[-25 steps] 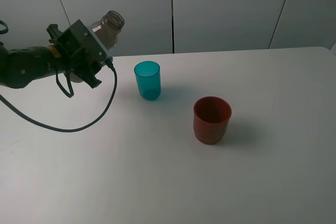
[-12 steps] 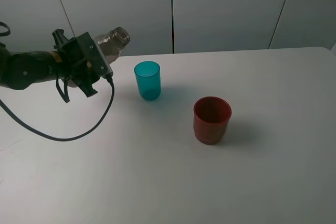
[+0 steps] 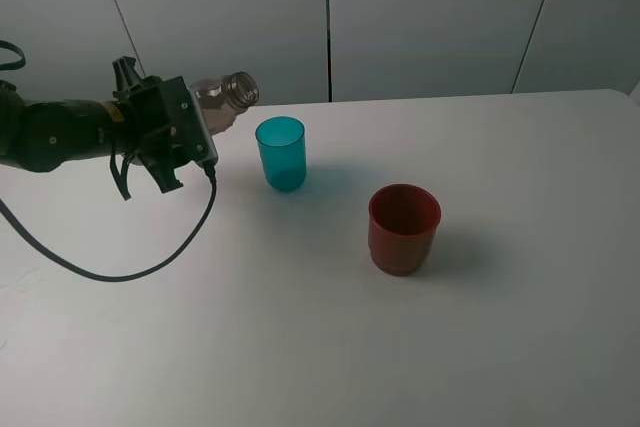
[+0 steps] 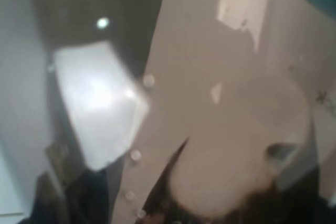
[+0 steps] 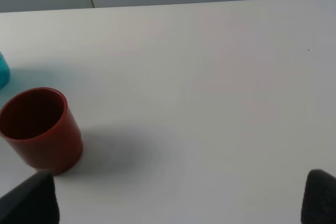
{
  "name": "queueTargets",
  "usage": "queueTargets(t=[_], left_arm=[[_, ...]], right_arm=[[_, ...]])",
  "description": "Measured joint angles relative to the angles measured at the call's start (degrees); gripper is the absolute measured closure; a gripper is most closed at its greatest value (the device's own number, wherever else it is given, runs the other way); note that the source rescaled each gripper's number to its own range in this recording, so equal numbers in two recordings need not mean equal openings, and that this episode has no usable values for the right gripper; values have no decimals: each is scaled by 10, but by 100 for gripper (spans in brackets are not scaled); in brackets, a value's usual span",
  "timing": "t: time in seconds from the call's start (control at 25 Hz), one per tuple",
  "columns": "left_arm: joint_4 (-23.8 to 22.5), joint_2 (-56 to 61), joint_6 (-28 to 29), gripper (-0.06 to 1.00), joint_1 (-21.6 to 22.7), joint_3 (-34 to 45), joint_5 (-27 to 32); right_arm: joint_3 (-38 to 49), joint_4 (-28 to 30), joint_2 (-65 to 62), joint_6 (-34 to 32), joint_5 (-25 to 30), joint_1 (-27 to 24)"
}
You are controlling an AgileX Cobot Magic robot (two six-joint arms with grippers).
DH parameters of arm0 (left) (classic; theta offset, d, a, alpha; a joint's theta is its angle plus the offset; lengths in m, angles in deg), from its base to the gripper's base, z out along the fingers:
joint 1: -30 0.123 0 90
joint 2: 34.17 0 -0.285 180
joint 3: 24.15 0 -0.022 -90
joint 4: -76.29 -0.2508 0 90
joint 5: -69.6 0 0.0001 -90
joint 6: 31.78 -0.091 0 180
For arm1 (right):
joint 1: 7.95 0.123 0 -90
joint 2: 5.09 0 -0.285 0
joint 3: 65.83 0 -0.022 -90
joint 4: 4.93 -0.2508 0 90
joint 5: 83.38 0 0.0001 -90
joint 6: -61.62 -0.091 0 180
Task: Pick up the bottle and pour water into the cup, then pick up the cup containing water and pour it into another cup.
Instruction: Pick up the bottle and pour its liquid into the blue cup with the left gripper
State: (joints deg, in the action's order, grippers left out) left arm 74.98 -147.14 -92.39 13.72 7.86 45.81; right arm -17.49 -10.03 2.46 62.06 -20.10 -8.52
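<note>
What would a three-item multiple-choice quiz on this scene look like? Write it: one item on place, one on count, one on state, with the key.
1. Seen from the high camera, where does the slim translucent teal plastic cup stand relative to the squat opaque red-brown plastic cup?
A. Left of it and farther back
B. Right of it
C. Inside it

2. How many cups stand on the white table?
A. One
B. Two
C. Four

3. The clear smoky plastic bottle is:
A. Upright on the table
B. Lying on the table
C. Held tilted in the left gripper

Key:
1. A, the teal cup sits up and left of the red one.
2. B, only those two cups show.
3. C, the bottle is off the table, its mouth leaning toward the teal cup.
</note>
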Motion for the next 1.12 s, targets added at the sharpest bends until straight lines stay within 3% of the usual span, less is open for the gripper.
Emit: queueTargets(t=[0.16, 0.32, 0.52, 0.72, 1.12], left_arm=[[4, 0, -21, 94, 0, 0, 5], [36, 0, -41, 94, 0, -1, 9], [80, 0, -85, 94, 0, -34, 76], [87, 0, -104, 94, -2, -66, 116], [123, 0, -163, 94, -2, -74, 135]], right_arm=[[0, 0, 0, 0, 0, 0], [0, 0, 0, 0, 0, 0], [0, 0, 0, 0, 0, 0], [0, 0, 0, 0, 0, 0], [0, 0, 0, 0, 0, 0]])
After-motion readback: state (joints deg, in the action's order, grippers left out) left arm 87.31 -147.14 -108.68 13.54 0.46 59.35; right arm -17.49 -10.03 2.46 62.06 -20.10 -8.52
